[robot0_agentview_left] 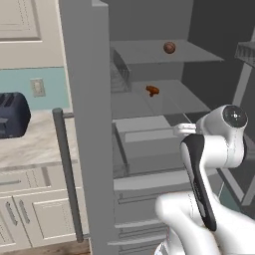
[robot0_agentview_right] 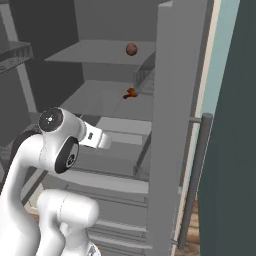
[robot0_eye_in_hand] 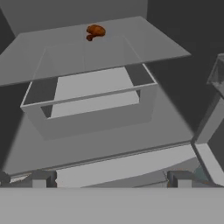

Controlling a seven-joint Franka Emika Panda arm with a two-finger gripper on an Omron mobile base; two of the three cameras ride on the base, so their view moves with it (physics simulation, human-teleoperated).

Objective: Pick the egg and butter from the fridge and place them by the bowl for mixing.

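The fridge (robot0_agentview_left: 89, 124) stands open in front of me, its grey shelves showing. The egg (robot0_agentview_left: 169, 47), a small reddish-brown ball, rests on the upper shelf, and the right base view shows the egg (robot0_agentview_right: 131, 49) too. My gripper (robot0_eye_in_hand: 111, 179) is open and holds nothing. It faces the lower part of the fridge, in front of a clear drawer (robot0_eye_in_hand: 92, 100) and well below the egg. The butter and the bowl are out of view.
An orange-brown lumpy item (robot0_agentview_left: 152, 90) lies on the middle shelf, above the drawer. The fridge door with its long bar handle (robot0_agentview_left: 67, 174) stands to my left. A dark toaster (robot0_agentview_left: 12, 114) sits on the counter beyond it. Door racks (robot0_agentview_left: 246, 50) hang at right.
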